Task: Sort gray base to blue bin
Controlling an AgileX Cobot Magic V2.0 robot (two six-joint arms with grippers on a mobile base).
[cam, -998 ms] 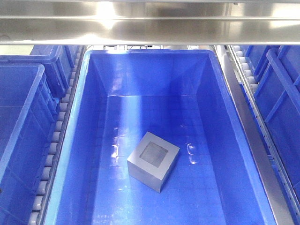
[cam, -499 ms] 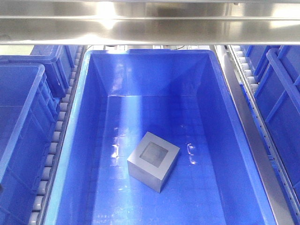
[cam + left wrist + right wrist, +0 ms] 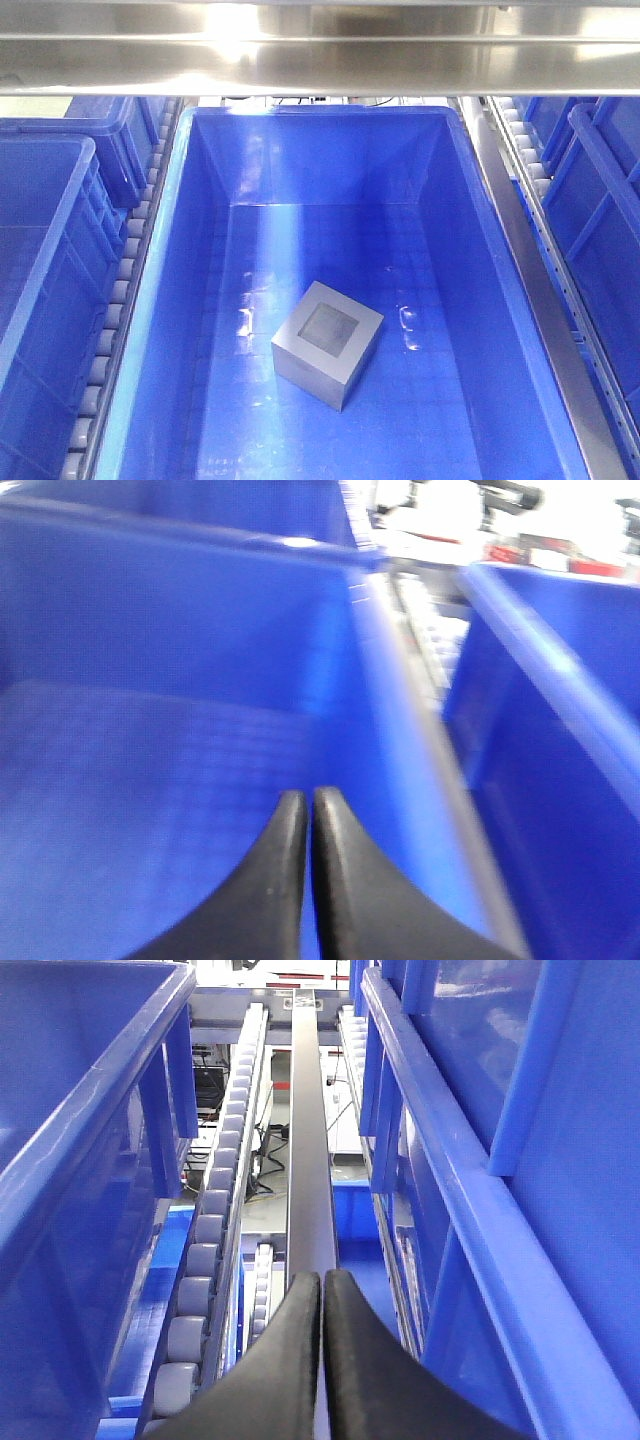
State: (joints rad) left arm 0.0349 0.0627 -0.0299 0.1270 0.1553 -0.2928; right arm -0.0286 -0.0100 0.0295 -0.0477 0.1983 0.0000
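Observation:
The gray base (image 3: 327, 345) lies on the floor of the blue bin (image 3: 180, 230) in the front view, square recess facing up, corner turned toward me. No gripper shows in that view. My left gripper (image 3: 305, 798) is shut with nothing between its black fingers, hovering over the ribbed floor of a blue tub (image 3: 150, 750); that view is blurred. My right gripper (image 3: 322, 1278) is shut and empty too, above a metal rail (image 3: 308, 1160) between blue tubs.
More blue bins (image 3: 40, 250) flank the central one on both sides (image 3: 600, 200). Gray roller tracks (image 3: 125, 290) and steel rails (image 3: 520, 230) run between them. A shiny metal beam (image 3: 320, 45) crosses the top. Rollers (image 3: 205, 1250) line the rail in the right wrist view.
The gray base and blue bin hold the same place in all three front-view frames. Only the glints on the steel beam shift slightly.

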